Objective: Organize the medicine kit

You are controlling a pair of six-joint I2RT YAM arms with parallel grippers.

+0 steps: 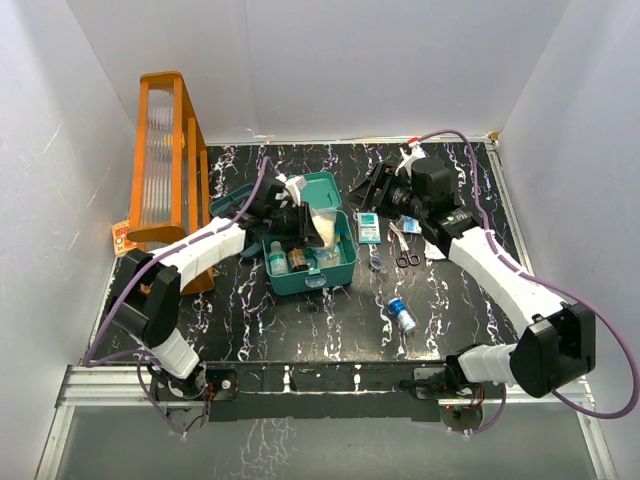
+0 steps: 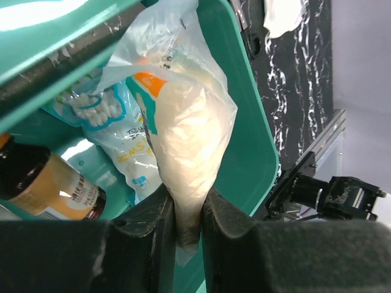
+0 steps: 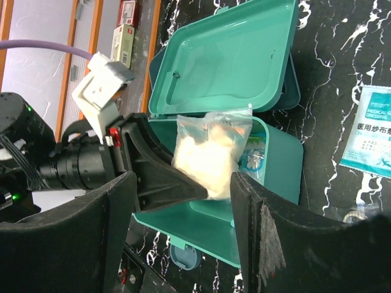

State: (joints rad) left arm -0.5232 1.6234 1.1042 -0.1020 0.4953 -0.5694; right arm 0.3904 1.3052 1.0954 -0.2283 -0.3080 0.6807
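Closest to my bases, a small blue and white tube lies alone on the black marbled table. Beyond it, left of centre, the medicine kit stands with its lid open toward the back wall. My left claw reaches over the kit's open box and is pinched tight on one end of a clear bag of white fluff, which it holds over the inside of the box. Beneath the bag lie a brown bottle with a yellow label and a packet of cotton swabs. On the table to the kit's right are scissors and a blue and white dressing packet. My right claw hovers just past these, turned toward the kit, its fingers spread wide and gripping nothing. Farthest off, at the back left, the orange rack stands upright against the wall.
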